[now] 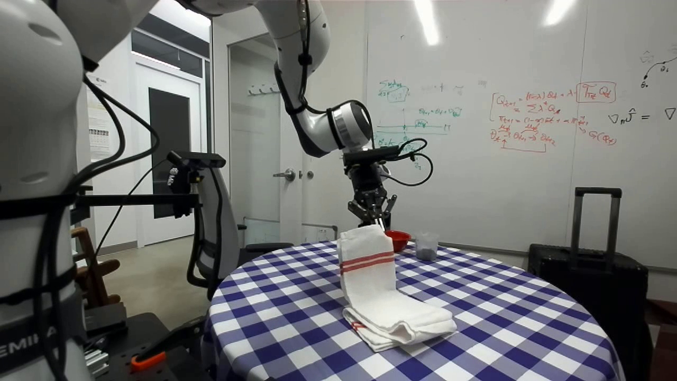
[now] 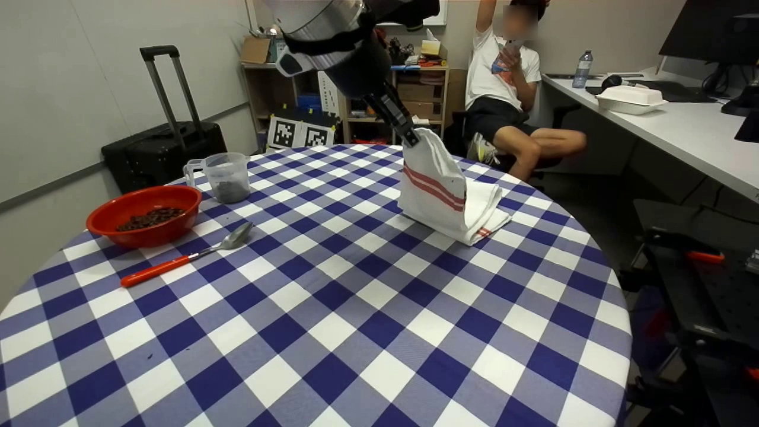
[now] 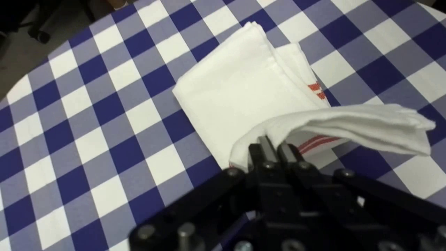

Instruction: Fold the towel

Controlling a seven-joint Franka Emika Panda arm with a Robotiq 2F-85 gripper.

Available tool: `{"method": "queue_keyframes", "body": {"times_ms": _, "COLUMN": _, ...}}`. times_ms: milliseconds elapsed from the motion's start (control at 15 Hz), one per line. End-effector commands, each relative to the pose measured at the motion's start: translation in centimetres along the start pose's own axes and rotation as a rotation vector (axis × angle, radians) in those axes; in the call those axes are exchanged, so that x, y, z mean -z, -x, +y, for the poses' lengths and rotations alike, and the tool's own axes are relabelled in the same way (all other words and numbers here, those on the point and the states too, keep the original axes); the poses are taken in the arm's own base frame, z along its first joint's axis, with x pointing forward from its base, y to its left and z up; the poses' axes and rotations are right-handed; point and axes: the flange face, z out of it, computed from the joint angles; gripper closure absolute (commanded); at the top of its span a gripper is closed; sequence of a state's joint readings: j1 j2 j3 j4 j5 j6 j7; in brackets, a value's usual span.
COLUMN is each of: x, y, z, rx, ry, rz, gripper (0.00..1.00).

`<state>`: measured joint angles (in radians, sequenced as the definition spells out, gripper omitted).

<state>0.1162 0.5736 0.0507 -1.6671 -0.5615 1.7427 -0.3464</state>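
On the checked tablecloth (image 2: 356, 323) lies one part of the towel (image 1: 373, 296), and the other part is held up above it. The towel is white and looks soft, with two thin red stripes that run side by side across the raised part. This raised part stands steeply, rather flat on its striped face, and at its foot it bends in a smooth curve into the lying part. The lying part is folded in layers, which do not meet exactly: in the wrist view a lower layer comes out beyond the upper one, and on it a short piece of red stripes is visible. The gripper (image 3: 277, 144) has its fingers (image 3: 269, 153) almost together, and the towel is pinched between them at its top. Around this pinch the fabric gathers in creases, and in the wrist view its loose edge reaches out to the right side, a little wavy, with more than one layer to be seen. In both exterior views the red bowl (image 2: 148, 236) and the clear cup (image 2: 228, 169) stand near each other on the tablecloth, and neither of them touches the towel
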Motion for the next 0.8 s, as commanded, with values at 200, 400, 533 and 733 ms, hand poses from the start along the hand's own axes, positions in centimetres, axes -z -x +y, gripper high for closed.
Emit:
{"method": "queue_keyframes", "body": {"times_ms": 200, "x": -5.0, "y": 1.8, "z": 3.5, "rx": -0.058, "ry": 0.053, "rz": -0.127, "gripper": 0.99}}
{"method": "queue_keyframes", "body": {"times_ms": 400, "x": -7.6, "y": 2.3, "z": 5.3, "rx": -0.087, "ry": 0.116, "rz": -0.175, "gripper": 0.99}}
{"method": "queue_keyframes", "body": {"times_ms": 533, "x": -9.5, "y": 1.9, "z": 5.7, "rx": -0.088, "ry": 0.134, "rz": -0.211, "gripper": 0.99}}
{"method": "queue_keyframes", "body": {"times_ms": 733, "x": -11.9, "y": 0.4, "z": 4.2, "rx": -0.056, "ry": 0.068, "rz": -0.239, "gripper": 0.99}}
